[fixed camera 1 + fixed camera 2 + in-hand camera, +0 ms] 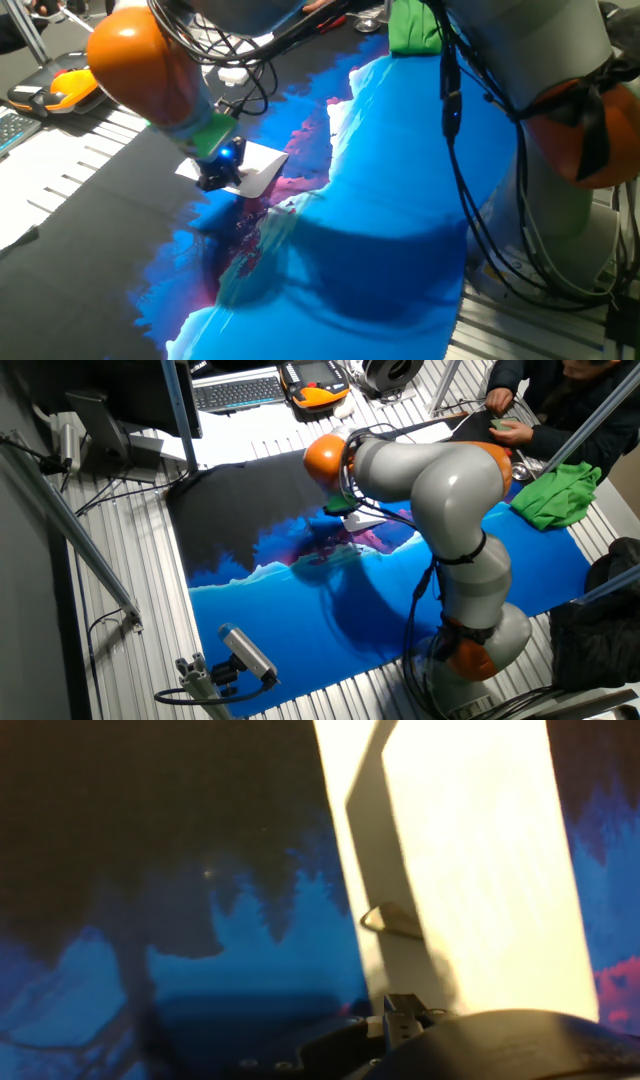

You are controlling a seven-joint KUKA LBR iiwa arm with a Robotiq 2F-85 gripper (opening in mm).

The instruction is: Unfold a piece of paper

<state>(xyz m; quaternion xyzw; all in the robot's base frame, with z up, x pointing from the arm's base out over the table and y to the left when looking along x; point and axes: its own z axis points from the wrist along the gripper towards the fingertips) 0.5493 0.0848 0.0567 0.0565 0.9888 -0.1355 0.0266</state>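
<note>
You are partway through: the paper (258,168) is no longer folded flat, but it is not laid open either. One flap stands lifted off the cloth (380,230) while the other lies on it, so what is left is to carry the raised flap over and set it down flat.

The paper sits near the middle of the table, where the cloth's black part meets the blue and pink. The gripper (218,180) is down at its near edge. In the hand view the lifted flap (480,870) rises right in front of the fingers, with the small silvery squiggle (390,920) showing on the shaded inner face. The jaws look closed on that flap's edge, though the contact itself is hidden, so take it as likely, not certain.

The crease, and with it the paper's long axis, runs away from the hand, almost straight up the hand view with a slight tilt.
</note>
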